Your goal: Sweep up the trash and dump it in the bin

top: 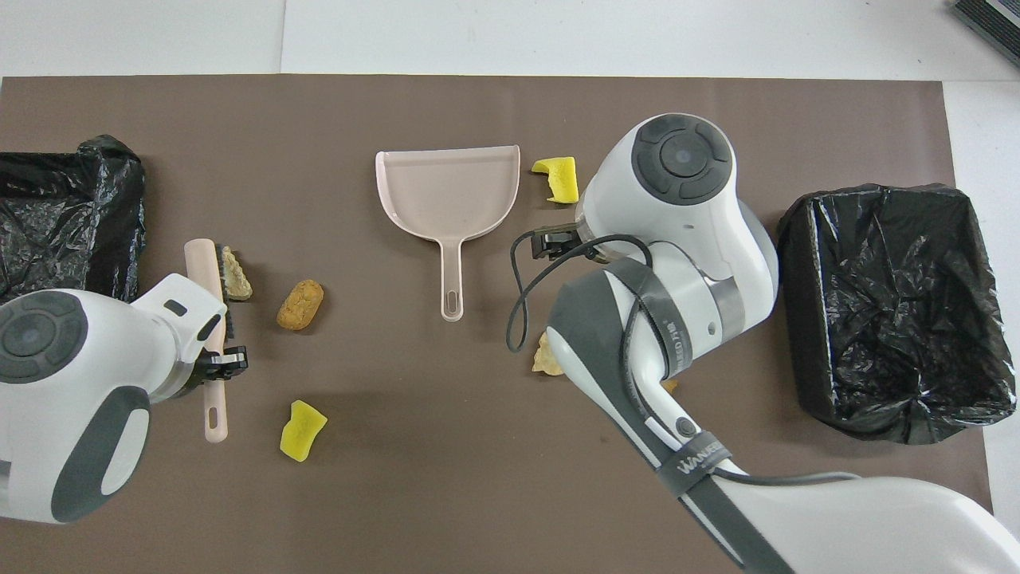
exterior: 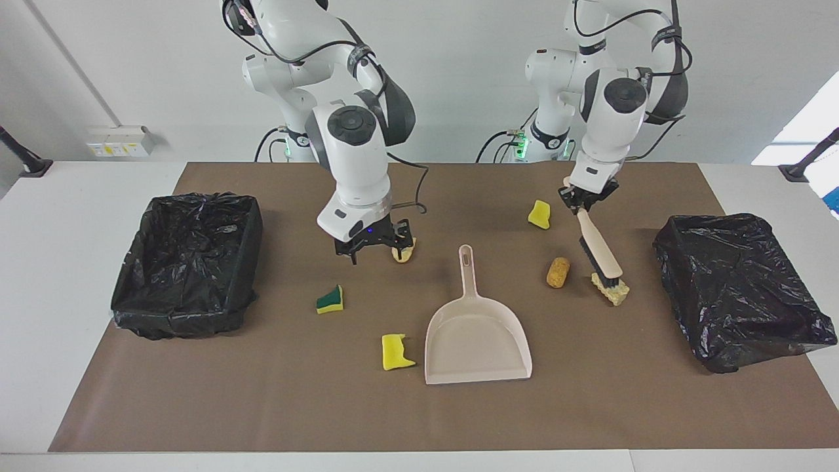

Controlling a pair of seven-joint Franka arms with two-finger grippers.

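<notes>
A brown mat point(exterior: 196, 406) is seen spread over the white table point(exterior: 59, 295); two bins lined with black bags are set on it, one bin point(exterior: 187, 262) at the right arm's end, the other bin point(exterior: 741, 288) at the left arm's end.

Nearest the robots, a yellow sponge bit point(exterior: 540, 214) is seen lying by itself on the mat; the left gripper point(exterior: 579, 198) is held over the mat beside it, clamped tight on the handle of the beige brush point(exterior: 598, 244); the brush is tilted, its black bristles in the air above a pale crumbly chunk point(exterior: 613, 292); an orange-brown chunk point(exterior: 558, 272) lies near that chunk, apart from it.

The right gripper point(exterior: 373, 244) is held high over the mat near mid-table, its fingers spread wide with nothing between them; a tan chunk point(exterior: 404, 253) is partly hidden by the fingers; they do not touch it.

Farther out, a green-and-yellow sponge wedge point(exterior: 330, 299) lies on the mat; the beige dustpan point(exterior: 477, 331) lies flat mid-table, handle pointing toward the robots, pan empty; a yellow sponge piece point(exterior: 396, 352) lies just beside the pan's edge, apart from it.

In the overhead view a small orange scrap point(top: 669, 386) is glimpsed under the right arm.
</notes>
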